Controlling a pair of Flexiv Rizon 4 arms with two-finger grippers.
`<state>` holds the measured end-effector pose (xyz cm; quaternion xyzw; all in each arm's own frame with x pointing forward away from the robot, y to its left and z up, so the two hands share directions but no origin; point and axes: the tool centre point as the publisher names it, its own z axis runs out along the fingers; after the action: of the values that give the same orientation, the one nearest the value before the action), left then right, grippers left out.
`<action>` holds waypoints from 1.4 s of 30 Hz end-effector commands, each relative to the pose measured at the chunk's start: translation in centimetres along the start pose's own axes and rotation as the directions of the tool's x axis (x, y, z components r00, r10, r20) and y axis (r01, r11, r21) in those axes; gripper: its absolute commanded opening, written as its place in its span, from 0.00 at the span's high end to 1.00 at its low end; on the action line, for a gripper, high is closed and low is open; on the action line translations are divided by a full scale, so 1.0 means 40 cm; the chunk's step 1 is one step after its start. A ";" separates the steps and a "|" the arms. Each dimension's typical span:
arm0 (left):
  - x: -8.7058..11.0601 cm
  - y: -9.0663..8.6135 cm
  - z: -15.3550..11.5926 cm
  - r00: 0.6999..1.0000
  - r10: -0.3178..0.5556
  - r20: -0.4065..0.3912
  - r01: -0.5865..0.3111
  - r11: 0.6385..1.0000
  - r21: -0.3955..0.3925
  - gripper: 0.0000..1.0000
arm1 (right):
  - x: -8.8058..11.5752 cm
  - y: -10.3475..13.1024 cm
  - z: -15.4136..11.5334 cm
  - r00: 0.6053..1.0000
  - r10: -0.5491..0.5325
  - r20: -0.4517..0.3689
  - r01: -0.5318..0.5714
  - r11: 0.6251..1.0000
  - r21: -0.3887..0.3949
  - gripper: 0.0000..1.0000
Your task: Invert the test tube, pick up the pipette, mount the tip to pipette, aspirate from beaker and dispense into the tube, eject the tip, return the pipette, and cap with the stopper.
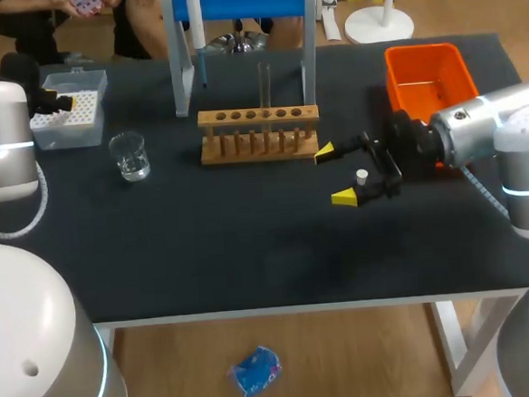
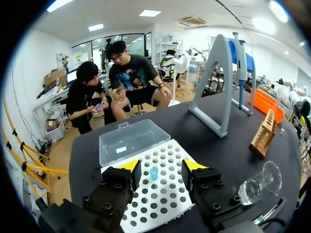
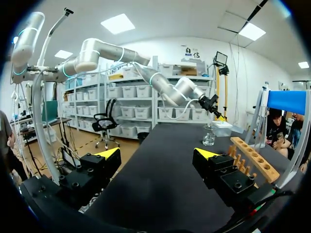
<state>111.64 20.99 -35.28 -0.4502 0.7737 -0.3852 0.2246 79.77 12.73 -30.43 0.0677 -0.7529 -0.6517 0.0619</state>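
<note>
My left gripper point(image 2: 161, 166) hovers over the white tip box point(image 2: 160, 194), its clear lid point(image 2: 131, 141) folded back. A single blue tip point(image 2: 154, 173) stands in the box between the fingers, which are apart and touch nothing. In the head view this gripper point(image 1: 58, 102) sits over the tip box point(image 1: 70, 112). The pipette point(image 1: 196, 26) hangs on the blue stand point(image 1: 237, 0). A test tube point(image 1: 265, 85) stands upright in the wooden rack point(image 1: 258, 135). The glass beaker point(image 1: 131, 156) is left of the rack. My right gripper point(image 1: 335, 173) is open right of the rack, with a small white stopper point(image 1: 362, 175) on the table below it, untouched.
An orange bin point(image 1: 428, 76) stands at the back right, behind my right arm. The stand's grey legs point(image 1: 182, 77) straddle the rack's back. The right wrist view shows the rack point(image 3: 255, 162) and the beaker point(image 3: 209, 136) ahead of the open right gripper point(image 3: 155, 158).
</note>
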 end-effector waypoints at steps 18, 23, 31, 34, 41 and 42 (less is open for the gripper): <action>-0.005 0.010 0.021 1.000 -0.020 -0.001 0.020 1.000 -0.024 0.60 | 0.002 0.000 0.000 1.000 -0.001 0.001 0.001 1.000 0.001 0.00; -0.006 0.015 0.021 1.000 -0.024 0.002 0.024 0.999 -0.028 0.66 | 0.002 0.000 0.000 1.000 -0.001 0.001 0.001 1.000 0.001 0.00; -0.009 0.020 0.024 1.000 -0.028 0.003 0.028 0.999 -0.026 0.66 | 0.002 0.000 0.000 1.000 -0.001 0.001 0.001 1.000 0.001 0.00; -0.010 0.021 0.026 1.000 -0.029 0.004 0.029 0.999 -0.025 0.66 | 0.002 0.000 0.000 1.000 -0.001 0.001 0.001 1.000 0.001 0.00; -0.013 0.020 0.030 1.000 -0.030 0.005 0.030 0.999 -0.016 0.69 | 0.002 0.000 0.000 1.000 -0.001 0.001 0.001 1.000 0.001 0.00; -0.013 0.020 0.031 1.000 -0.029 0.005 0.029 0.999 -0.016 0.70 | 0.002 0.000 0.000 1.000 -0.001 0.001 0.001 1.000 0.001 0.00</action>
<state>111.98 21.16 -36.39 -0.4646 0.7697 -0.3802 0.2171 79.76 12.73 -30.43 0.0676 -0.7528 -0.6518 0.0619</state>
